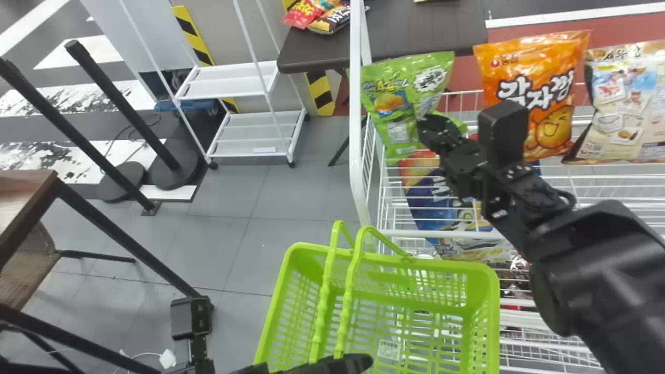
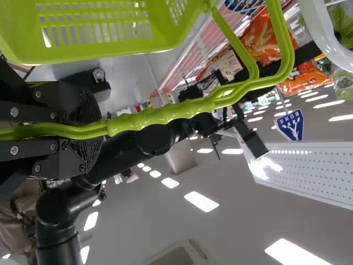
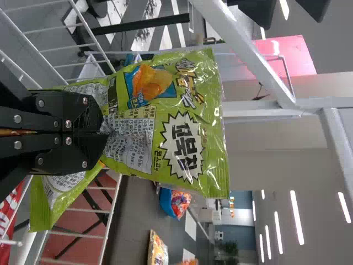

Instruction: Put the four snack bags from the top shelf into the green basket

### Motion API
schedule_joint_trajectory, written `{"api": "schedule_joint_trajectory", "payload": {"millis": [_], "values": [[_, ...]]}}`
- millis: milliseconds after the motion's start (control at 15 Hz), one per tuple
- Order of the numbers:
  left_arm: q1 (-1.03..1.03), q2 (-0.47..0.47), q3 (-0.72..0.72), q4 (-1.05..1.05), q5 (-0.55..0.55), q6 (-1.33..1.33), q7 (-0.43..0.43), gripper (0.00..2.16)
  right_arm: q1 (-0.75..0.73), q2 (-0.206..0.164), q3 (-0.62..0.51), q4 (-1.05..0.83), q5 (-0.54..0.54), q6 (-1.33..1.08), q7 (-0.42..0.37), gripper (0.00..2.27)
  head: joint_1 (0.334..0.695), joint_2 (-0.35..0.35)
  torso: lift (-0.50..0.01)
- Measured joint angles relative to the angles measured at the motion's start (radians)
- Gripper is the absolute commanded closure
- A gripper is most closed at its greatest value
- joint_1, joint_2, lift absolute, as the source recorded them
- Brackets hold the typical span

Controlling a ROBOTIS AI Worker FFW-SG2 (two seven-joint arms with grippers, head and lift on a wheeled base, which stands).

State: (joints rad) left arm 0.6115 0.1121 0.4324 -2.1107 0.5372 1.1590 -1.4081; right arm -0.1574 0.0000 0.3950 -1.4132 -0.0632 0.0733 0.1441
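Green snack bag (image 1: 387, 101) is pinched in the fingers of the right gripper (image 1: 432, 129), which are closed on it, with the film creased at their tips and part of the bag spreading out beyond them. It is at the left end of the top shelf, leaning a little; whether its base touches the wires I cannot tell. To its right, orange snack bag (image 1: 532, 67) stands upright on the same shelf, and farther right, beige snack bag (image 1: 631, 104) stands just beside that one. Lower down in the white wire rack (image 1: 447, 234), under the green bag and the right arm, sits blue snack bag (image 1: 431, 202). Left gripper (image 1: 345, 362) is at the near edge of the scene, and its fingers are clamped around the two handles (image 2: 160, 117) of the green basket, which run side by side between them. Green basket (image 1: 493, 311) is in front of the rack, near and a bit to the left, well below the top shelf. Beyond the rack is a dark table (image 1: 415, 39), with small snack packs (image 1: 324, 15) at its left end. Left of that table is a white shelf cart (image 1: 228, 85) on the grey floor, and at the near left is a brown table (image 1: 23, 189).
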Motion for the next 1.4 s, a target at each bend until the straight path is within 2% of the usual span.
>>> {"api": "schedule_joint_trajectory", "payload": {"millis": [200,600,933,1133,1200,1333,1400], "values": [[-0.014,0.002,0.002,0.011,0.001,0.001,0.0,2.15,0.14,0.0,-0.059,-0.218,0.026,0.084,0.0,2.25,0.695,0.237,-0.001],[-0.044,0.004,0.002,0.033,0.001,0.012,0.003,2.15,0.475,0.0,-0.135,-0.651,0.005,0.284,0.011,2.25,0.695,0.208,-0.001],[-0.057,0.003,-0.004,0.04,-0.002,0.018,0.008,2.15,0.724,-0.035,-0.169,-0.915,-0.034,0.48,0.028,2.25,0.695,0.196,-0.001],[-0.056,0.0,-0.007,0.04,-0.004,0.018,0.008,2.15,0.776,-0.055,-0.168,-0.999,-0.132,0.666,0.057,2.25,0.695,0.239,-0.001],[-0.055,-0.002,-0.007,0.04,-0.005,0.018,0.008,2.15,0.787,-0.059,-0.157,-1.014,-0.161,0.704,0.069,2.25,0.695,0.289,-0.001],[-0.051,-0.004,-0.008,0.039,-0.005,0.018,0.009,2.15,0.797,-0.07,-0.119,-1.045,-0.178,0.771,0.074,2.22,0.695,0.335,-0.001],[-0.049,-0.005,-0.009,0.037,-0.005,0.018,0.008,2.15,0.792,-0.076,-0.097,-1.053,-0.177,0.822,0.073,1.91,0.695,0.35,-0.001]]}}
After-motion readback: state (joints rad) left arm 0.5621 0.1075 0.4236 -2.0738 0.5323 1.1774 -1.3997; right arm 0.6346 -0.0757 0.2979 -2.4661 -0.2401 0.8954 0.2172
